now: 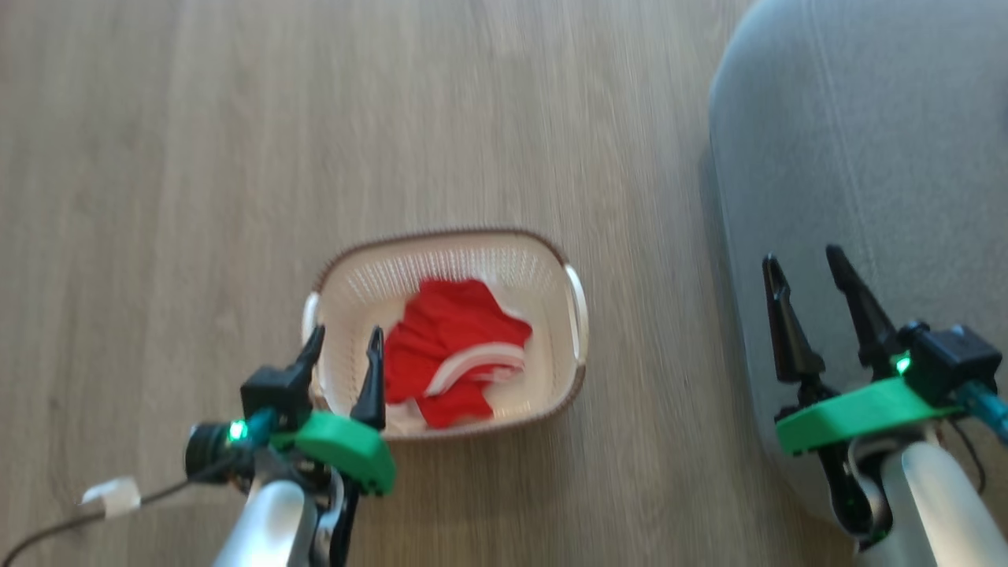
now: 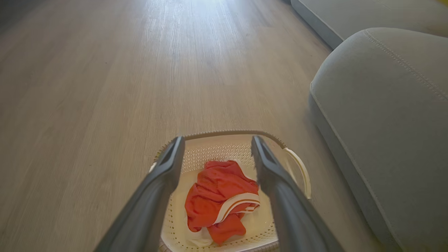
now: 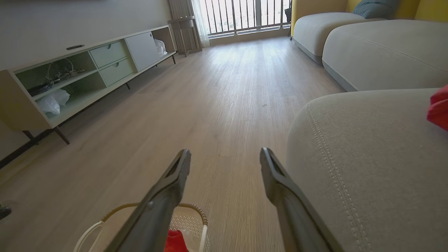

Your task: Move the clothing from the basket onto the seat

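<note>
**Both grippers wide open and empty, red laundry waiting in basket**

L gripper [image 1: 347, 331], its two long dark fingers spread wide w/ nothing between them, hangs over the near-left corner of the cream-white perforated plastic basket w/ brown braided rim [image 1: 441, 234]. Just ahead of and below its fingertips, inside the basket, lies the clothing [image 1: 457, 346], a crumpled heap of soft red fabric w/ broad white stripes.

R gripper [image 1: 802, 256], equally wide open and empty, is well off to the basket's right. It sits over the near edge of the seat [image 1: 866, 157], a large grey upholstered cushion w/ rounded corner and pale stitching. Far to that gripper's right, in the right wrist view, a patch of red fabric [image 3: 439, 108] rests on the cushion, prob. a garment already across. Beyond both, pale wood-plank floor [image 1: 236, 157] runs to a long low pale-green cabinet [image 3: 87, 70].

Handling, as judged:
- The heap looks light, limp and not fragile.
- It should sag and trail when lifted, and may drag a 2nd piece along.
- Best hold is the raised bunch at the heap's top, by the white stripe, pinching thru several layers rather than a flat edge.
- Going too deep risks catching the basket's holes.
</note>
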Motion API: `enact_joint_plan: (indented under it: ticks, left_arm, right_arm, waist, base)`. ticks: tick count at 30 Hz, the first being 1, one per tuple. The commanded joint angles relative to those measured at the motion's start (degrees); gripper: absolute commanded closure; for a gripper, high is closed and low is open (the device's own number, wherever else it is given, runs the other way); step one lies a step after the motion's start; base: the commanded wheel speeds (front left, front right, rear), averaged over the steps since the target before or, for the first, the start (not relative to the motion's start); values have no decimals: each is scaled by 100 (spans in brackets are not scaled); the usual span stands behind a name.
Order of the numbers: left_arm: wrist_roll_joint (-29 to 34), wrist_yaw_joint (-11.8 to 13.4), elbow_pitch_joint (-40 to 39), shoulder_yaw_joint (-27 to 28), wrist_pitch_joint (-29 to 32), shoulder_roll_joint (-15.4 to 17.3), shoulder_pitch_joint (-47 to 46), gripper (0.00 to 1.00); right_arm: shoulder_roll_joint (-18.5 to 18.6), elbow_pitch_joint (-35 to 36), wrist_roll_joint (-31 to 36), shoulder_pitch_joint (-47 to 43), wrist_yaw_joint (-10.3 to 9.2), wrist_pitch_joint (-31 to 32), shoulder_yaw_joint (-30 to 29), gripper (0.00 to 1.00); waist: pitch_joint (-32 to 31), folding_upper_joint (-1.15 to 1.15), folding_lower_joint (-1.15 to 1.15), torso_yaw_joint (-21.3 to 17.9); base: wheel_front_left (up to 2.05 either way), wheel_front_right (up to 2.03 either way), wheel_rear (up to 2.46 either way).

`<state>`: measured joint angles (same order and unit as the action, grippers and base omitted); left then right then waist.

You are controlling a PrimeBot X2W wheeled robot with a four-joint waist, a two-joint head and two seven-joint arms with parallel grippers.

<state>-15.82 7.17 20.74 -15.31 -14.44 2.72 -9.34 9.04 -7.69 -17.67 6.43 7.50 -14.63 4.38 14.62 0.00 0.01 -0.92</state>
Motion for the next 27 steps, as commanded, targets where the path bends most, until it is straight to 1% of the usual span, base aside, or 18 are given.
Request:
enact_joint_plan:
  ticks: [1, 6, 9, 14, 18, 22, 24, 25, 27]
  left_arm:
    - [86, -21, -16, 130, -56, 16, -350, 0]
    - [359, -127, 869, -6, -56, 16, -1080, 0]
    - [576, -189, 1429, 4, -56, 16, -1539, 0]
    - [975, -421, 2515, -150, -56, 119, -2394, 0]
    - [1191, -586, 3459, -326, -56, 229, -3079, 0]
    - [1448, -572, 4245, -525, -56, 431, -3721, 0]
    - [1501, -523, 4358, -558, -56, 482, -3875, 0]
    - [1563, -473, 4450, -601, -56, 542, -4015, 0]
    - [1779, -490, 4844, -802, -6, 742, -4415, 0]
  right_arm:
    - [108, 195, -21, 222, -1, -37, 154, 0]
    - [147, 222, -67, 460, -1, -37, 217, 0]
    - [138, 240, -109, 609, -1, -37, 269, 0]
    - [57, 319, -149, 804, -1, -37, 276, 0]
    - [-44, 372, -178, 893, -1, -37, 397, 0]
    - [-168, 445, -231, 970, -1, -37, 528, 0]
    - [-199, 462, -247, 989, -1, -37, 553, 0]
    - [-226, 479, -259, 1011, -1, -37, 594, 0]
    - [-277, 493, -256, 1125, -1, -37, 740, 0]
  waist:
    - [755, 0, -1, -319]
    - [1593, 0, -1, -585]
    - [2073, 0, -1, -782]
    - [2721, 0, -1, -1056]
    - [3094, 0, -1, -1259]
    - [3434, 0, -1, -1488]
    - [3515, 0, -1, -1539]
    - [3601, 0, -1, -1598]
    - [3854, 0, -1, -1786]
  base:
    - [0, 0, 0]
    - [0, 0, 0]
    - [0, 0, 0]
    - [0, 0, 0]
    - [0, 0, 0]
    - [0, 0, 0]
    - [0, 0, 0]
    - [0, 0, 0]
    - [0, 0, 0]
